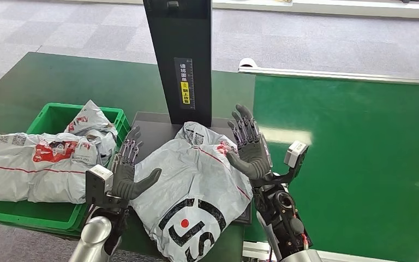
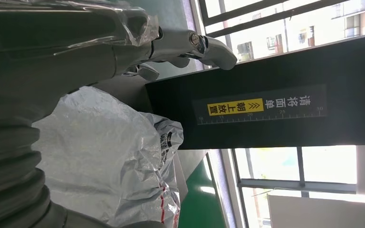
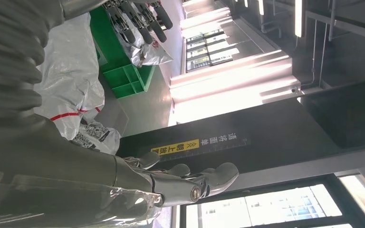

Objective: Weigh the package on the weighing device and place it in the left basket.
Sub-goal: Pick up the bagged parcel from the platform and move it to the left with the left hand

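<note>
Head view: package (image 1: 196, 185) hides the scale (image 1: 153, 128); both hands' fingers (image 1: 245, 128) spread, gripping nothing.

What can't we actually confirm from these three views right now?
- Weighing platform: mostly covered by the grey package in the head view; no readout is visible.
- Package labels: too small to read.
- Green basket floor: hidden by the packages in it.
- Contact of left hand and right hand with the package: unclear, both open beside it.
</note>
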`<action>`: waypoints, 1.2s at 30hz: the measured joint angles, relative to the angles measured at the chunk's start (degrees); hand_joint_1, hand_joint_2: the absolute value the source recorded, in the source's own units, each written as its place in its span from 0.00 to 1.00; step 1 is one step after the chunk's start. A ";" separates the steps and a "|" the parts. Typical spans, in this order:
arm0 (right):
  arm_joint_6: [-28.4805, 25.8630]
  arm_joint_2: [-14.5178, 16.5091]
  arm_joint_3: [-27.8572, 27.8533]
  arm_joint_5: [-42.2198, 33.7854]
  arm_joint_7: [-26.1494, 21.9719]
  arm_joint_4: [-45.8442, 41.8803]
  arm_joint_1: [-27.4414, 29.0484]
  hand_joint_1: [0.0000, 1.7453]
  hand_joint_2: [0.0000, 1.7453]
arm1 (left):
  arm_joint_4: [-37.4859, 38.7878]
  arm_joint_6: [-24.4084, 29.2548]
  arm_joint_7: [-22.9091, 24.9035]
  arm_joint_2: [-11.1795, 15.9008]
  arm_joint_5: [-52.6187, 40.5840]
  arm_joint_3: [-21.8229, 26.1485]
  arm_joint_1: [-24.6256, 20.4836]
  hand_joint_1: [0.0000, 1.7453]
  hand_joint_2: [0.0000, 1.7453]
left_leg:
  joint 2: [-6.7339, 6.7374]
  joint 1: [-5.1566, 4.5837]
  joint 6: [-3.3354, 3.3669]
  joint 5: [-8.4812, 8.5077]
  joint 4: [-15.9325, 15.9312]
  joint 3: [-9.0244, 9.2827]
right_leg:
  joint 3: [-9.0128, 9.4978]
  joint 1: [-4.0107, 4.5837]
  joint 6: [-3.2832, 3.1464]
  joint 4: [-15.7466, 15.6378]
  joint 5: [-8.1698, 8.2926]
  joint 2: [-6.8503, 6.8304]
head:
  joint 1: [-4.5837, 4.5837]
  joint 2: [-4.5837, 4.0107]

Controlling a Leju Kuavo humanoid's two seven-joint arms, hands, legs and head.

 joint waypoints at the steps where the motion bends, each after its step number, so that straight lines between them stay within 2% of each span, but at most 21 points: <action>1: 0.00 0.00 -0.01 0.00 0.00 0.00 0.00 0.00 1.00 | 0.00 0.00 0.00 0.00 0.00 0.00 0.00 0.00 1.00 | 0.00 0.00 0.00 0.00 0.00 0.00 | 0.00 0.00 0.00 0.00 0.00 0.00 | 0.00 0.00; 8: -0.35 -0.01 -0.08 0.20 -0.09 -0.03 0.09 0.00 1.00 | 0.01 -0.30 0.29 0.02 -0.25 -0.03 -0.08 0.00 1.00 | 0.02 0.00 0.00 0.00 0.01 0.04 | -0.07 0.00 0.00 -0.02 0.00 0.01 | -0.01 0.00; 10: -4.63 -0.22 -1.30 1.42 0.06 -2.34 2.15 0.00 1.00 | 1.57 -3.84 4.29 0.32 -4.26 -1.27 -1.35 0.00 1.00 | -0.20 -0.02 0.03 -0.03 0.04 0.15 | -0.24 -0.02 0.10 -0.08 -0.13 -0.19 | -0.03 0.01; 11: -8.54 -0.44 -2.77 2.05 0.55 -4.98 4.40 0.00 1.00 | 3.54 -6.54 7.64 0.54 -8.96 -2.98 -2.48 0.00 1.00 | -0.50 -0.04 0.07 -0.06 0.04 0.22 | -0.18 -0.04 0.17 -0.10 -0.27 -0.46 | -0.03 0.00; 13: -16.00 -0.98 -7.77 2.84 2.39 -11.73 9.81 0.00 1.00 | 9.34 -9.79 13.15 0.96 -25.63 -8.54 -4.43 0.00 1.00 | -1.03 -0.07 0.16 -0.14 0.02 0.22 | 0.36 -0.10 0.28 -0.10 -0.46 -0.99 | -0.01 0.00; 15: -18.05 -1.45 -13.02 3.80 3.71 -16.75 13.52 0.00 1.00 | 13.75 -9.27 14.19 1.12 -42.43 -13.50 -5.83 0.00 1.00 | -0.99 -0.08 0.21 -0.18 0.02 0.21 | 0.70 -0.13 0.25 -0.10 -0.42 -1.00 | 0.02 -0.01; 17: -17.26 -1.55 -16.11 5.02 4.18 -19.90 15.58 0.00 1.00 | 16.08 -8.98 13.88 1.15 -48.83 -16.20 -7.66 0.00 1.00 | -0.86 -0.15 0.30 -0.25 0.02 0.34 | 0.78 -0.20 0.28 -0.14 -0.41 -0.89 | 0.01 -0.01; 22: -17.03 -1.19 -19.17 6.37 4.46 -23.61 17.18 0.00 1.00 | 18.81 -9.50 13.98 1.46 -46.33 -19.14 -9.93 0.00 1.00 | -0.87 -0.21 0.40 -0.28 0.02 0.62 | 1.07 -0.24 0.35 -0.18 -0.49 -0.92 | 0.01 0.00; 31: -17.17 -0.81 -21.00 6.63 4.46 -25.75 18.26 0.00 1.00 | 19.50 -10.73 14.17 1.54 -46.95 -19.80 -10.75 0.00 1.00 | -0.87 -0.22 0.40 -0.24 0.01 0.91 | 1.35 -0.25 0.37 -0.18 -0.47 -0.92 | -0.01 0.01; 32: -17.17 -0.77 -21.09 6.67 4.46 -25.88 18.32 0.00 1.00 | 19.50 -10.62 14.19 1.53 -47.05 -19.80 -10.76 0.06 1.00 | -0.87 -0.22 0.40 -0.25 0.01 0.92 | 1.35 -0.25 0.37 -0.18 -0.47 -0.92 | -0.01 0.01; 36: -17.17 -0.53 -21.38 6.75 4.46 -26.53 18.59 0.00 1.00 | 19.34 -9.91 13.42 1.52 -46.99 -19.67 -10.59 0.85 1.00 | -0.86 -0.22 0.40 -0.24 0.01 0.91 | 1.35 -0.25 0.36 -0.18 -0.47 -0.92 | 0.00 0.00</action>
